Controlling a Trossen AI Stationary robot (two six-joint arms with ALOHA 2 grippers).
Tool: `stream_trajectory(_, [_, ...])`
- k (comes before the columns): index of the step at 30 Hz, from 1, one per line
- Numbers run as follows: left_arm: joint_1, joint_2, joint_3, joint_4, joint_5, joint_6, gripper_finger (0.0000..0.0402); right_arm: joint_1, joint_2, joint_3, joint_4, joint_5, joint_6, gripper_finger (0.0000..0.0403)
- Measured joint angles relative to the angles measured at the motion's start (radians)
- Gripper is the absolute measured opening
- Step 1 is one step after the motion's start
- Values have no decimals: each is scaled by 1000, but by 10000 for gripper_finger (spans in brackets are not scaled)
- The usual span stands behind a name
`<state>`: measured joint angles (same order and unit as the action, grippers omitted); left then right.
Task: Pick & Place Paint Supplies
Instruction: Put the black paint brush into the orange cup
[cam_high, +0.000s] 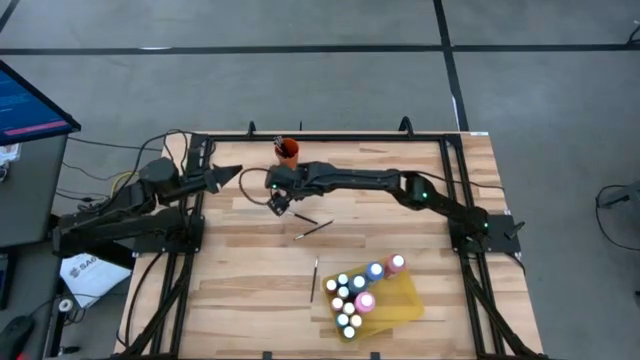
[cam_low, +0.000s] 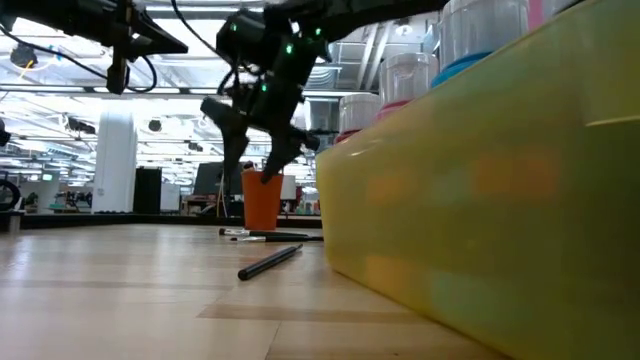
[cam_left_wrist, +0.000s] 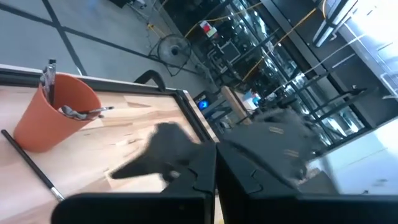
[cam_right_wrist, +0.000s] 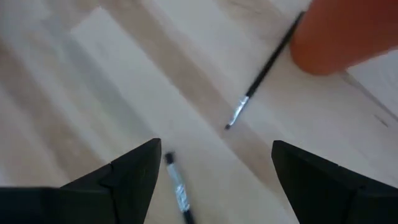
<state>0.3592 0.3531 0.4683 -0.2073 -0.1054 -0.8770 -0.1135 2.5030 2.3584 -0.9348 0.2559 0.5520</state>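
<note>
My right gripper (cam_right_wrist: 214, 155) is open and empty, hovering above the table just near of the orange cup (cam_high: 287, 151), which holds brushes (cam_left_wrist: 48, 76). Under it lie thin dark paintbrushes: one beside the cup (cam_right_wrist: 261, 78), and another by one of its fingers (cam_right_wrist: 177, 190). More loose brushes lie flat on the wood (cam_high: 312, 230) (cam_high: 315, 278). White-capped paint bottles (cam_high: 352, 296) stand in the yellow tray (cam_high: 400, 305) at the near right. My left gripper (cam_high: 226, 174) waits, shut, at the table's far left edge.
The orange cup (cam_low: 262, 200) stands close behind my right gripper (cam_low: 255, 155). The yellow tray's wall (cam_low: 480, 200) fills the low view's right side. Bare wood lies across the table's near left. Black frame rails run along the table's edges (cam_high: 455, 180).
</note>
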Motion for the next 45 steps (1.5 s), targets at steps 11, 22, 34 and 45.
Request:
stream_trajectory(11, [0, 0, 0, 2, 9, -3, 1, -21, 58, -11, 34, -54, 17, 301])
stream_trajectory(22, [0, 0, 0, 5, 9, -3, 1, -30, 122, -13, 87, -60, 35, 301])
stream_trajectory(34, [0, 0, 0, 5, 9, 4, 1, -34, 157, -6, 112, -89, 66, 187])
stream_trajectory(45, [0, 0, 0, 5, 9, 8, 1, -29, 159, -8, 91, -98, 43, 37])
